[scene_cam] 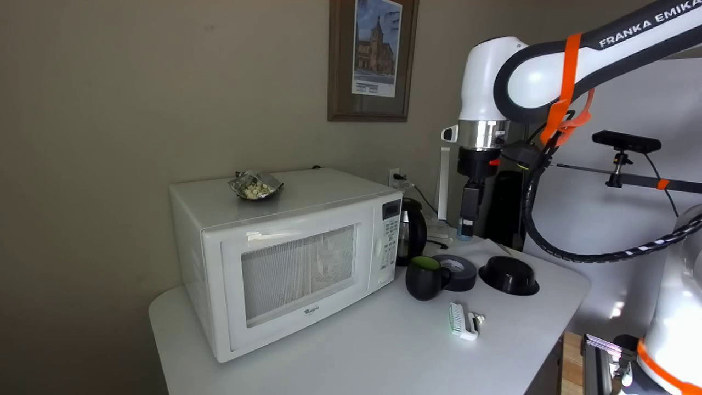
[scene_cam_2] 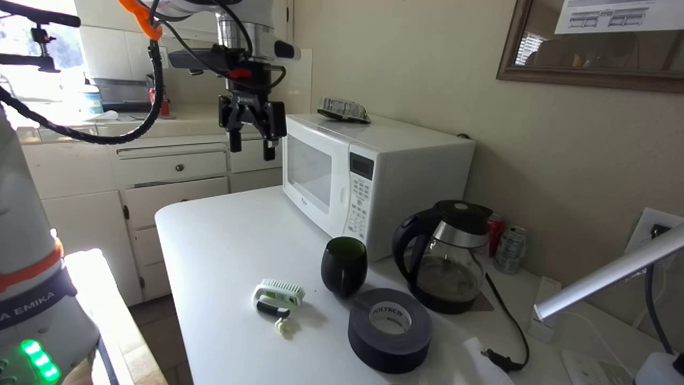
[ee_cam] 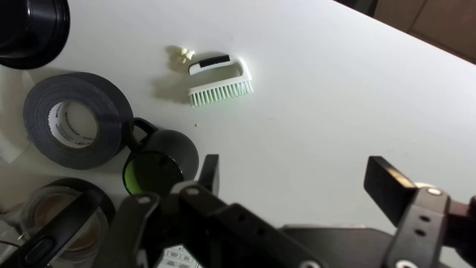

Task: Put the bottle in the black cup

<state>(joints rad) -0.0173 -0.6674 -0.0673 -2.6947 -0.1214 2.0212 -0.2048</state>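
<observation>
The black cup (scene_cam: 422, 281) is a mug with a green inside, upright in front of the kettle. It shows in an exterior view (scene_cam_2: 343, 271) and, with its handle against the tape roll, in the wrist view (ee_cam: 178, 149). The small bluish clear bottle (scene_cam: 464, 237) shows only partly in an exterior view, at the back of the table, mostly hidden behind the gripper (scene_cam: 468, 226). It is out of the wrist view. My gripper is open and empty, fingers down, high above the table, in an exterior view (scene_cam_2: 252, 153) and the wrist view (ee_cam: 292, 171).
A white microwave (scene_cam_2: 326, 176) bears an opened foil bag (scene_cam: 255, 185). A kettle (scene_cam_2: 451, 262), tape roll (scene_cam_2: 393, 331), brush (scene_cam_2: 279, 293) and upturned black bowl (scene_cam: 510, 274) stand around the cup. A white tube (scene_cam: 443, 184) and a cord (scene_cam_2: 510, 321) are at the back.
</observation>
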